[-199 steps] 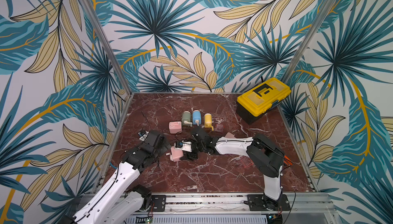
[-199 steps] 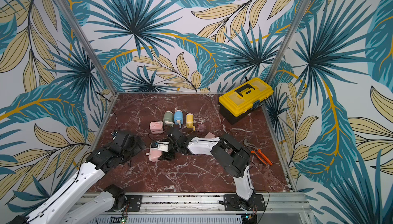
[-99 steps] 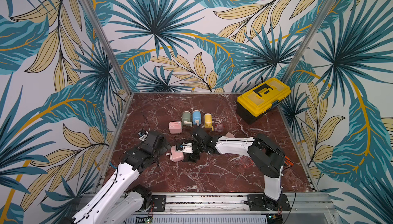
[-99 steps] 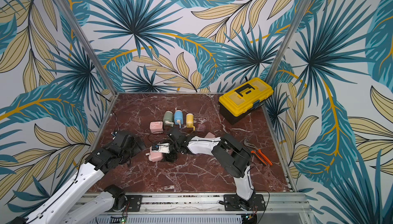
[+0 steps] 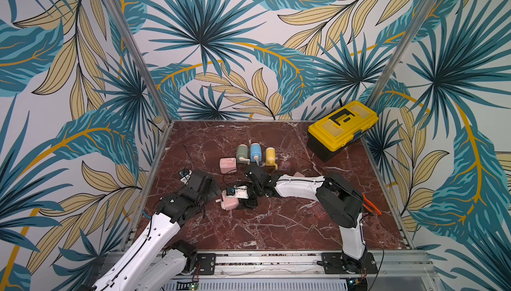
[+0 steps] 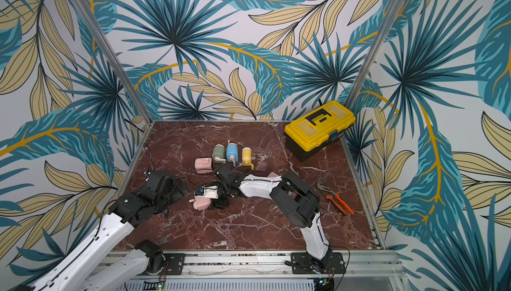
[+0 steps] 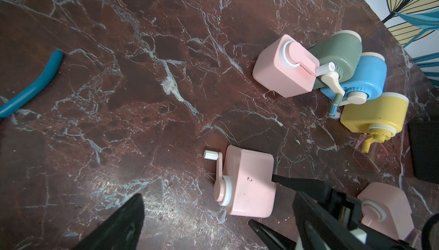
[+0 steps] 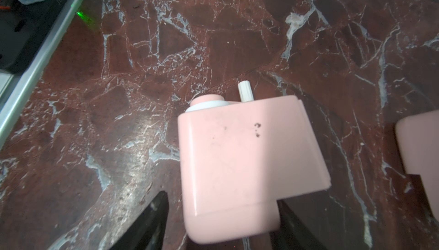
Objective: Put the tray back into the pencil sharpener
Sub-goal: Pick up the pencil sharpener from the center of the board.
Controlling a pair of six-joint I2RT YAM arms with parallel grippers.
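The pink pencil sharpener [image 5: 229, 203] lies on its side on the marble table [image 5: 276, 220], a little left of the middle, with its white crank knob pointing to the left arm. The right gripper [image 8: 222, 197] reaches to it from the right, and its jaws stand partly apart around the pink body. One finger touches the notched corner. Beside the other finger a thin strip of marble shows, so it seems that the body is not clamped.

The left gripper [image 7: 194, 209] is just to the left of the sharpener, spread fully wide, and it has nothing between its fingers.

The clear tray [image 5: 286, 165] lies flat on the table, far from this sharpener, just right of the yellow sharpener [image 5: 270, 155]; it is faint in both top views. The yellow one ends a far row with a blue sharpener [image 5: 256, 151], a green sharpener [image 5: 242, 152] and a second pink sharpener [image 5: 228, 165].

A yellow toolbox [image 5: 343, 123] stands in the far right corner. Orange pliers [image 6: 338, 202] lie at the right edge.
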